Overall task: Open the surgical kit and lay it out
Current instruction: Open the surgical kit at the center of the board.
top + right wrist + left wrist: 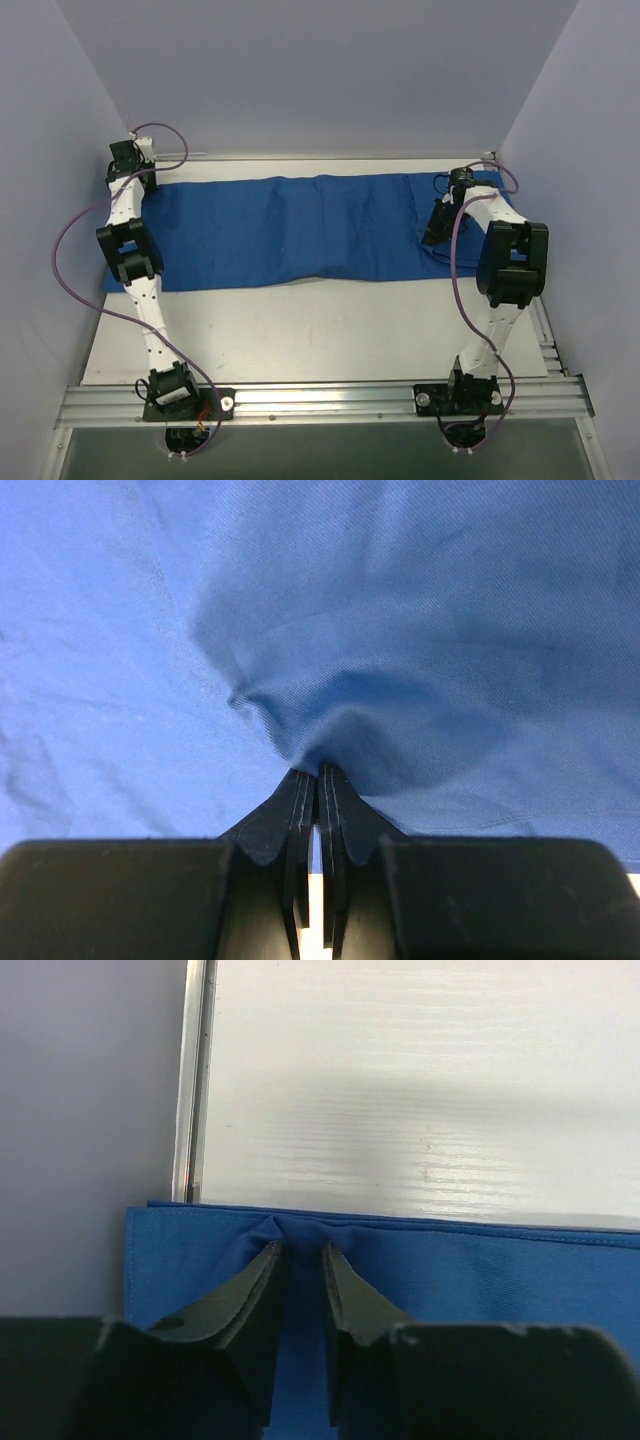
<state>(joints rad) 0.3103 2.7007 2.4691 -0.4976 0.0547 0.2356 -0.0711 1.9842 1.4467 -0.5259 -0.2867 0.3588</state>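
The surgical kit shows only as a royal-blue cloth (300, 230), spread in a long wrinkled band across the far half of the table. My left gripper (138, 183) is down at the cloth's far left corner. In the left wrist view its jaws (300, 1248) stand part-way closed, a gap still between them, with a ridge of cloth (480, 1270) puckered up in that gap just inside the hem. My right gripper (437, 235) is at the right end, shut on a pinch of cloth (400, 630) that gathers into folds at its fingertips (318, 770).
White tabletop (320, 330) lies between the cloth and the arm bases. A metal rail (192, 1080) runs along the table's left edge beside the wall. Another rail (320, 400) crosses the near edge. Grey-lilac walls close in the back and both sides.
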